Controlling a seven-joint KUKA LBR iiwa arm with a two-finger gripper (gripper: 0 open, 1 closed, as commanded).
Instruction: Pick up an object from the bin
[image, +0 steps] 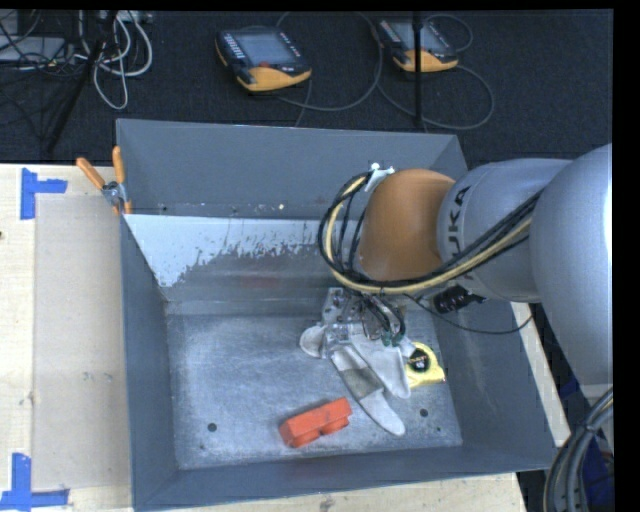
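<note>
**Gripper low in the bin, pick not yet made**

Near the front edge of the bin (200, 340) lies an orange block (315, 422), well apart from the arm. To its right the gripper (350, 332) hangs down with its pale grey fingers. I cannot tell whether it is spread or pressed together. A yellow-and-black thing (427, 363) lies just beside the fingers, towards the right wall. I'd say the next move is to close on one object and lift it clear.
</note>
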